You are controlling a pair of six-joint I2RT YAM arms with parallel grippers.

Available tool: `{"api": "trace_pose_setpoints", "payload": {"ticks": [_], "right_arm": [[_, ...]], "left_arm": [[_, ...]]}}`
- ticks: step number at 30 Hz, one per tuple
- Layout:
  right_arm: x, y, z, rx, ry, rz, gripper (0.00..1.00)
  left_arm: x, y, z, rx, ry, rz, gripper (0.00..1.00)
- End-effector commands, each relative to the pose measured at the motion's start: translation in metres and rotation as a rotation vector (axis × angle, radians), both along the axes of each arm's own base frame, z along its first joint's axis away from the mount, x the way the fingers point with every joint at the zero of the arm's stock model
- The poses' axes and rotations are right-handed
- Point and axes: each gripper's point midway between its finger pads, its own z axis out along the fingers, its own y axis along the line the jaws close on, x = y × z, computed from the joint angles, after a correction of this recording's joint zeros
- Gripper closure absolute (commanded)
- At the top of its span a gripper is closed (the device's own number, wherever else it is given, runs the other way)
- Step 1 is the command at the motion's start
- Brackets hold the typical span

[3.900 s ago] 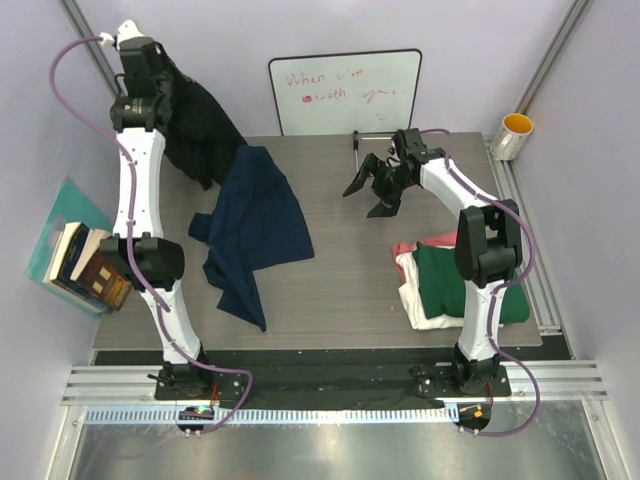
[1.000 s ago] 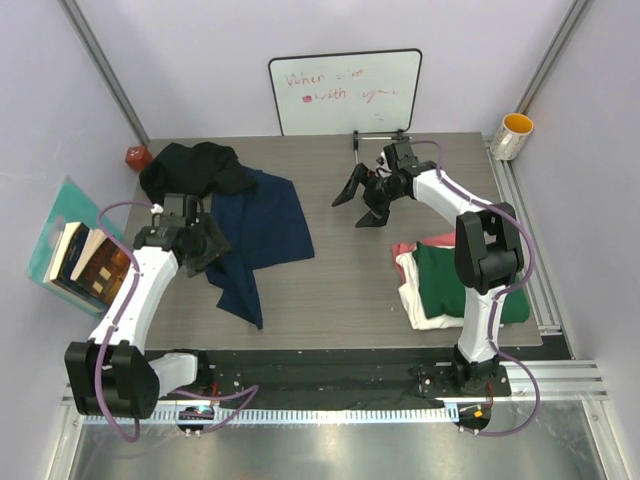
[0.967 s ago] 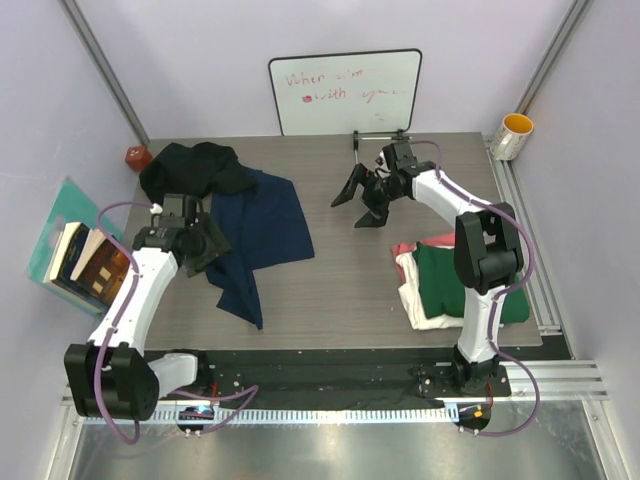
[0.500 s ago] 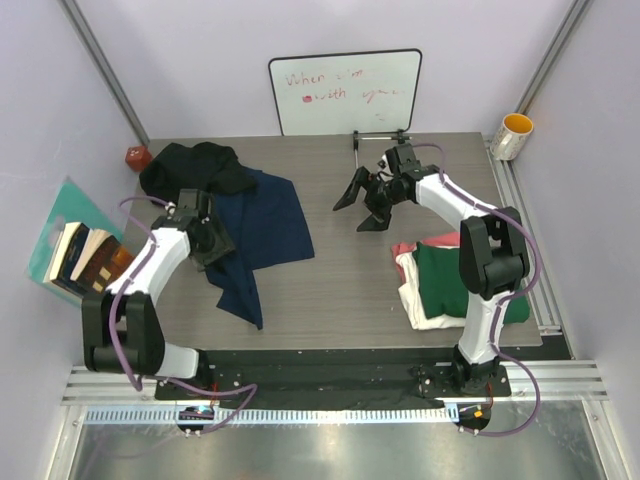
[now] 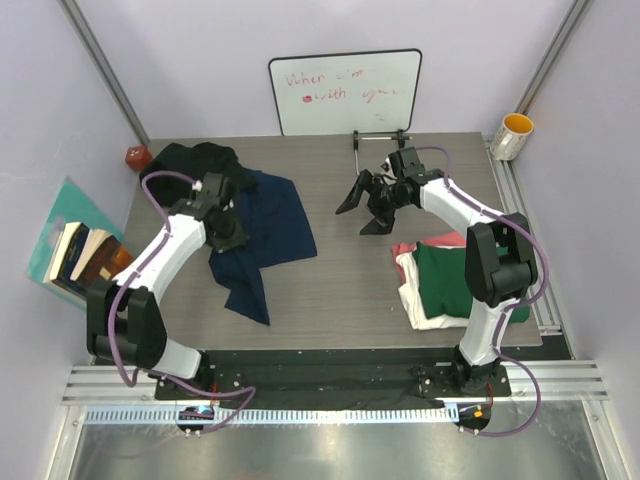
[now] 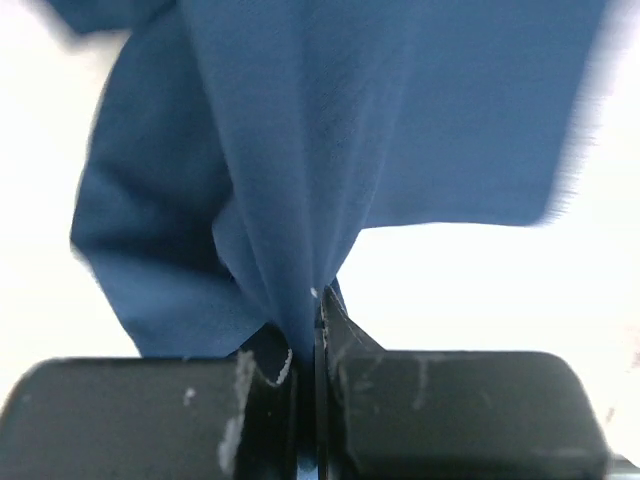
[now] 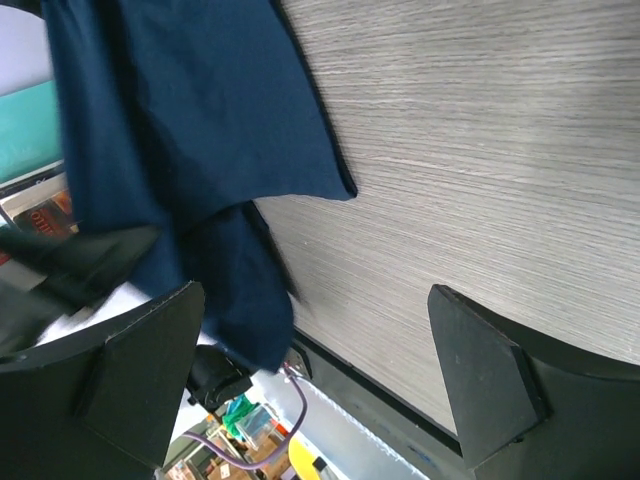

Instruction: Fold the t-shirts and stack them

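Note:
A navy blue t-shirt [image 5: 270, 225] lies crumpled at the left middle of the table. My left gripper [image 5: 226, 236] is shut on its left edge; in the left wrist view the cloth [image 6: 330, 120] fans out from the pinched jaws of that gripper [image 6: 310, 335]. A black t-shirt [image 5: 195, 165] lies bunched at the back left corner. My right gripper [image 5: 367, 207] hangs open over the table's middle, nothing between its fingers [image 7: 150, 370]; it looks at the navy shirt [image 7: 190, 130]. At the front right is a folded stack: dark green [image 5: 455, 280] on cream-white [image 5: 425, 310], pink-red [image 5: 405, 247] peeking out.
A whiteboard [image 5: 345, 92] with red writing leans at the back, a small metal stand [image 5: 378, 137] in front of it. A yellow-lined cup [image 5: 514, 135] is at the back right. Books [image 5: 85, 262] stand off the table's left edge, with a red object [image 5: 135, 157] near the back left corner.
The left arm came down from holding the black shirt up, which now lies at the back left. Its gripper reached the navy shirt's left edge and shut on it. The right arm barely shifted.

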Motion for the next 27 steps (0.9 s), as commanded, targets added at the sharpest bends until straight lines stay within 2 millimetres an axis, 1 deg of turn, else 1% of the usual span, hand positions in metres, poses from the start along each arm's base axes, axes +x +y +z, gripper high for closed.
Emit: {"api": "trace_pose_setpoints", "payload": {"ticks": [1, 3, 4, 5, 6, 7, 9, 10, 11, 12, 13, 14, 15, 16, 18, 19, 20, 21, 22, 23, 25, 27], "right_arm": [[0.014, 0.0, 0.045, 0.02, -0.136, -0.038, 0.01], [0.019, -0.001, 0.054, 0.021, -0.155, -0.06, 0.01], [0.023, -0.001, 0.062, 0.025, -0.172, -0.068, 0.01], [0.025, -0.001, 0.065, 0.022, -0.179, -0.078, 0.01], [0.026, -0.001, 0.07, 0.025, -0.186, -0.083, 0.01], [0.028, -0.001, 0.08, 0.03, -0.206, -0.085, 0.01], [0.03, -0.004, 0.089, 0.02, -0.234, -0.098, 0.01], [0.031, -0.005, 0.095, 0.016, -0.255, -0.096, 0.01], [0.03, -0.007, 0.101, 0.015, -0.271, -0.098, 0.0], [0.031, -0.008, 0.101, 0.009, -0.278, -0.102, 0.0], [0.032, -0.01, 0.099, 0.006, -0.276, -0.102, 0.0], [0.033, -0.011, 0.094, 0.002, -0.264, -0.106, 0.0], [0.033, -0.01, 0.093, 0.016, -0.253, -0.1, 0.0], [0.034, -0.009, 0.093, 0.026, -0.244, -0.097, 0.0], [0.037, -0.008, 0.093, 0.032, -0.244, -0.103, 0.0], [0.039, -0.008, 0.095, 0.035, -0.254, -0.108, 0.0], [0.04, -0.008, 0.096, 0.035, -0.259, -0.109, 0.0], [0.041, -0.009, 0.097, 0.034, -0.263, -0.112, 0.0], [0.04, -0.008, 0.097, 0.037, -0.265, -0.108, 0.0], [0.04, -0.009, 0.098, 0.038, -0.265, -0.108, 0.0], [0.04, -0.015, 0.098, 0.033, -0.271, -0.117, 0.0], [0.038, -0.021, 0.095, 0.018, -0.268, -0.13, 0.0]], "left_arm": [[0.021, -0.058, 0.111, -0.134, -0.242, -0.199, 1.0], [0.012, -0.095, 0.146, -0.245, -0.3, -0.324, 1.0], [0.012, -0.105, 0.173, -0.283, -0.362, -0.357, 1.0], [0.012, -0.114, 0.19, -0.325, -0.408, -0.371, 1.0], [0.006, -0.121, 0.212, -0.368, -0.457, -0.394, 1.0], [0.006, -0.124, 0.237, -0.394, -0.52, -0.401, 1.0], [0.005, -0.12, 0.271, -0.405, -0.609, -0.396, 1.0], [0.002, -0.117, 0.304, -0.409, -0.687, -0.404, 1.0], [-0.001, -0.114, 0.314, -0.389, -0.705, -0.415, 1.0], [-0.003, -0.112, 0.326, -0.384, -0.732, -0.424, 1.0], [-0.006, -0.113, 0.352, -0.399, -0.782, -0.441, 1.0], [-0.011, -0.114, 0.361, -0.413, -0.789, -0.456, 1.0], [-0.015, -0.118, 0.371, -0.442, -0.802, -0.471, 1.0], [-0.023, -0.123, 0.389, -0.483, -0.831, -0.507, 1.0], [-0.025, -0.122, 0.4, -0.501, -0.857, -0.499, 1.0], [-0.022, -0.119, 0.395, -0.485, -0.854, -0.475, 1.0], [-0.019, -0.112, 0.393, -0.457, -0.862, -0.436, 1.0], [-0.016, -0.111, 0.388, -0.446, -0.852, -0.427, 1.0], [-0.015, -0.11, 0.375, -0.432, -0.81, -0.416, 1.0], [-0.011, -0.111, 0.367, -0.426, -0.783, -0.408, 1.0], [-0.009, -0.114, 0.356, -0.43, -0.744, -0.411, 1.0], [-0.001, -0.112, 0.34, -0.402, -0.702, -0.378, 1.0]]}}
